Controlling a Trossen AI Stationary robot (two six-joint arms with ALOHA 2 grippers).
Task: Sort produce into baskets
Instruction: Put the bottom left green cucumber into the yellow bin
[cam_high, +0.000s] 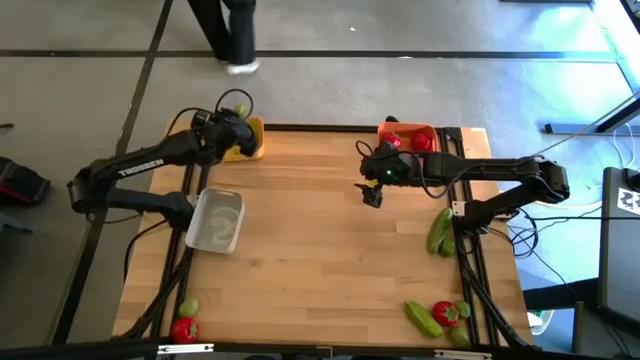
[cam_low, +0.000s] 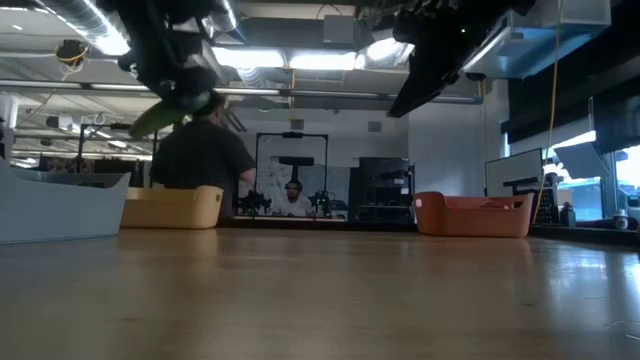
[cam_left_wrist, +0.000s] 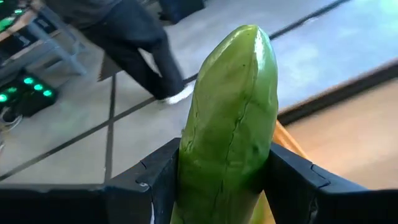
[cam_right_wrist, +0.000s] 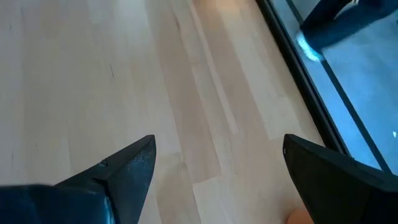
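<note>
— Over the yellow basket (cam_high: 250, 140), far tabletop (cam_high: 300, 240) edge: what does the left gripper (cam_high: 236, 122) carry?
— One green cucumber (cam_left_wrist: 230, 118), pinched between its fingers (cam_left_wrist: 155, 180).
— And the right gripper (cam_high: 372, 192)?
— Fingers spread, nothing between, beside the orange basket (cam_high: 420, 135).

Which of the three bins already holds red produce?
The orange bin at the far right; the yellow bin and whitish tray show none.
</note>
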